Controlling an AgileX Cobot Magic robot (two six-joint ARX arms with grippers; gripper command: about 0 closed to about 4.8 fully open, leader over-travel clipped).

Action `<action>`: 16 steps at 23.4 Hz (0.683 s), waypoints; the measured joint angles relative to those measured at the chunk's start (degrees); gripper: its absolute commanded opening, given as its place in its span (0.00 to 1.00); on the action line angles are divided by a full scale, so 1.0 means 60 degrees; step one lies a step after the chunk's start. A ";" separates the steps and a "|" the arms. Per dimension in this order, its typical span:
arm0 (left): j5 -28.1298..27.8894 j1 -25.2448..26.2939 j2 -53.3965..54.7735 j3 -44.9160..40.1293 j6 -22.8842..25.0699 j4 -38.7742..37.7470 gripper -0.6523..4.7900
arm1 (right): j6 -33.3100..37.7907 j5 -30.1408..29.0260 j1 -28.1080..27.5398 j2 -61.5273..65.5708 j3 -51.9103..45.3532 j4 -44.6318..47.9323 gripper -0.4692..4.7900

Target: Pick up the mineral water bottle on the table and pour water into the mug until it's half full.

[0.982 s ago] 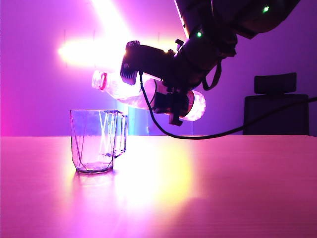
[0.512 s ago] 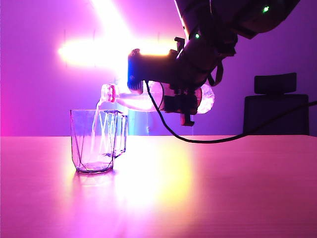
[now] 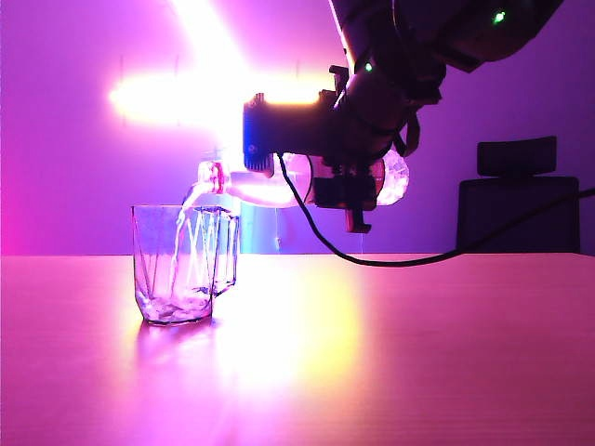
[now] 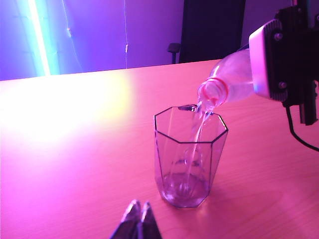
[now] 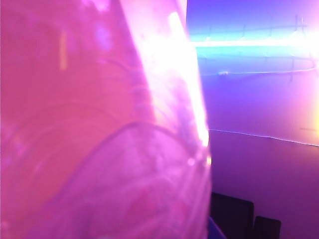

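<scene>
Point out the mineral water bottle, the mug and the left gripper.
mineral water bottle (image 4: 219, 89): left wrist view, on its red-ringed neck.
mug (image 3: 177, 265): exterior view, on its faceted side wall.
left gripper (image 4: 139, 217): left wrist view, between its fingers, which are together, near the mug.

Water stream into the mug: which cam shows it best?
Left wrist view: the water falls from the mineral water bottle mouth into the mug, pooling at its bottom. Exterior view shows the stream side-on against glare. Right wrist view shows only the bottle's wall, no stream.

the clear mineral water bottle (image 3: 270, 186), tipped mouth-down, streams water (image 4: 195, 133) into the faceted mug (image 3: 181, 265) on the table (image 3: 372, 353).
</scene>
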 measured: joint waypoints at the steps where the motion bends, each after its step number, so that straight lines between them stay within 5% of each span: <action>1: 0.0000 0.0000 0.0000 0.0000 0.0000 0.0000 0.12 | -0.0033 0.0018 0.0000 0.0000 0.0000 0.0022 0.59; 16: -0.0004 0.0000 0.0000 0.0000 0.0000 0.0000 0.12 | -0.0525 0.0350 0.0004 0.0000 0.0000 0.0503 0.59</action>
